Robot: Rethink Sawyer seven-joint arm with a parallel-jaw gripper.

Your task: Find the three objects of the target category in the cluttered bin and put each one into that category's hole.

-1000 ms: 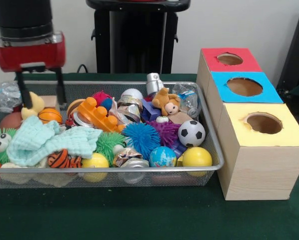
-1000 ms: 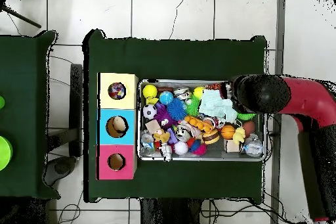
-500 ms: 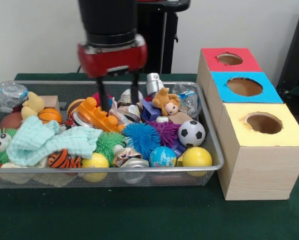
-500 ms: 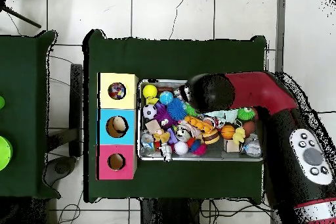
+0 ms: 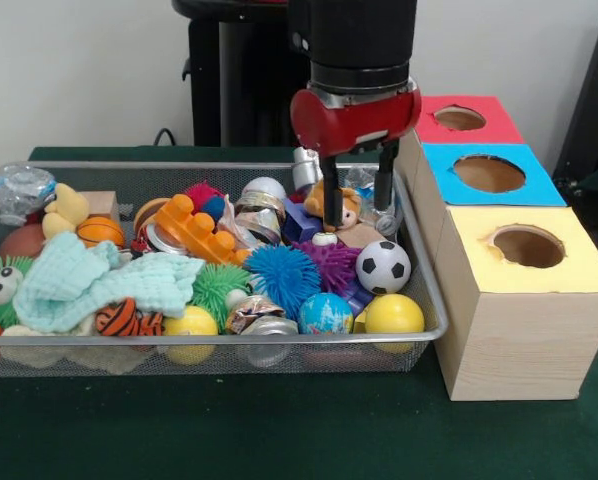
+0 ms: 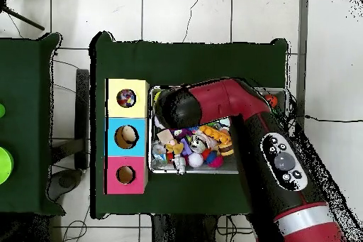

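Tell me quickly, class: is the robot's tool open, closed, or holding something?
Tool: open, holding nothing, fingers in the air above the wire mesh bin.

Green tablecloth (image 5: 279,430), white tiled floor (image 6: 184,12)

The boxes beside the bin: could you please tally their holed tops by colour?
Red top: 1
Blue top: 1
Yellow top: 1
Total: 3
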